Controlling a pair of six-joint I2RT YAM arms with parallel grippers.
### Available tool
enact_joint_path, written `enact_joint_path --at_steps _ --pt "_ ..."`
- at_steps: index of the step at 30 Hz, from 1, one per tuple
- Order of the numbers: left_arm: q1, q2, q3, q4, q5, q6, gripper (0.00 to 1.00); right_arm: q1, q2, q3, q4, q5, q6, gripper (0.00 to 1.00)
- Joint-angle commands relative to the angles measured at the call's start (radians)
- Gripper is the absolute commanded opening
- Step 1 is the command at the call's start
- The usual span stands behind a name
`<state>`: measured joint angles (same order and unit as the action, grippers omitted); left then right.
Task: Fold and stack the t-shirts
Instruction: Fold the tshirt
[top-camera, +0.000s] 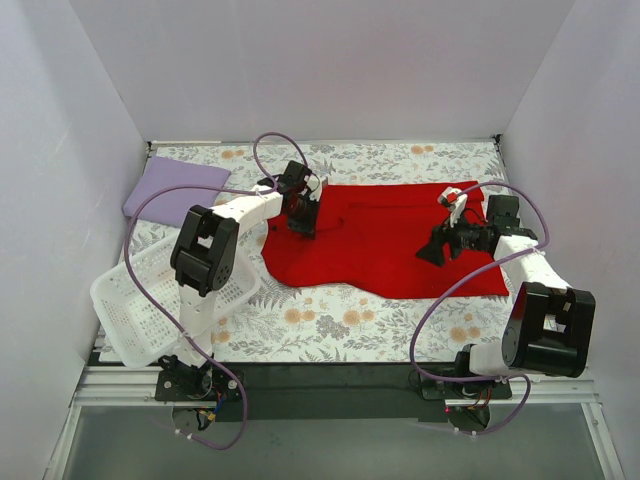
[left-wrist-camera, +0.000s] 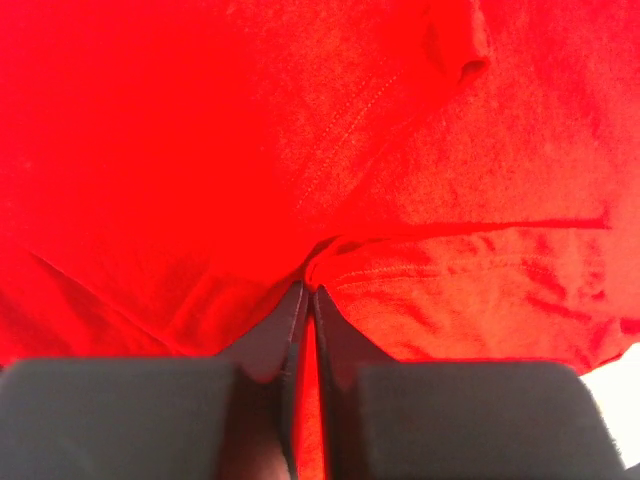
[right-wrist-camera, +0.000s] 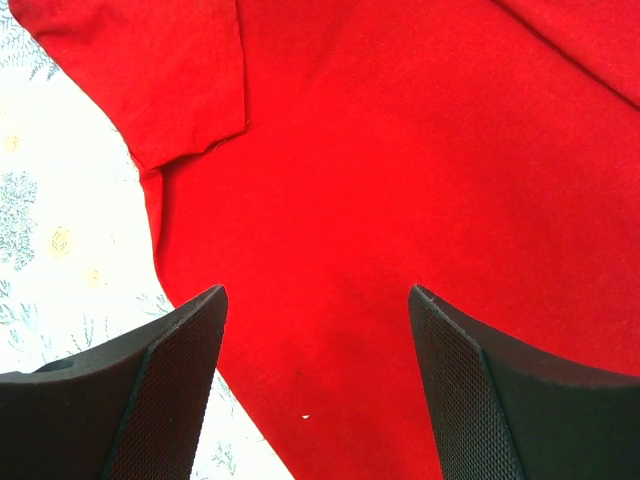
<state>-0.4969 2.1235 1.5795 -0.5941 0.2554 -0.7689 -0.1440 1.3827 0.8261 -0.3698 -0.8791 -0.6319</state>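
Red knit-fabric t-shirt (top-camera: 390, 245) lies spread across the middle and right of the floral-patterned tablecloth (top-camera: 330, 320), its near left edge curving out in a loose bulge while the right part lies flatter. The left gripper (top-camera: 303, 228) is down on the shirt's far left part; in the left wrist view its black fingers (left-wrist-camera: 270, 340) are pressed together with a raised fold of the red cloth (left-wrist-camera: 480, 150) pinched between them, a stitched hem running just beyond the tips. The right gripper (top-camera: 432, 255) hangs over the shirt's right side with its fingers spread wide and nothing between them. They do not touch the fabric. The right wrist view shows a short sleeve (right-wrist-camera: 170, 80) lying flat at the shirt's edge, with the patterned cloth (right-wrist-camera: 50, 230) beside it. At the far left corner rests a folded lavender garment (top-camera: 175, 188), and a white perforated plastic basket (top-camera: 150, 300) sits tilted at the near left, partly behind the left arm.
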Motion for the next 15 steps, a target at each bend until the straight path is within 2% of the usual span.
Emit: enact_joint_path --at_steps 1,8,11,12,14,15 --pt "0.003 0.0 0.043 -0.013 0.021 0.011 0.0 -0.011 0.004 0.004 0.0 -0.029 0.003 0.79" --pt "0.003 -0.135 0.005 0.016 0.038 0.014 0.0 -0.022 -0.019 0.025 -0.081 0.044 -0.075 0.79" --pt "0.003 -0.221 -0.076 0.04 0.062 0.017 0.0 -0.034 -0.04 0.053 -0.215 0.156 -0.231 0.79" --pt "0.003 -0.243 -0.1 0.048 0.068 0.019 0.0 -0.051 -0.046 0.059 -0.254 0.233 -0.338 0.8" --pt "0.003 -0.307 -0.179 0.08 0.084 0.016 0.0 -0.078 -0.053 0.073 -0.34 0.325 -0.438 0.79" --pt "0.003 -0.325 -0.208 0.091 0.085 0.014 0.0 -0.113 -0.054 0.074 -0.412 0.418 -0.493 0.79"
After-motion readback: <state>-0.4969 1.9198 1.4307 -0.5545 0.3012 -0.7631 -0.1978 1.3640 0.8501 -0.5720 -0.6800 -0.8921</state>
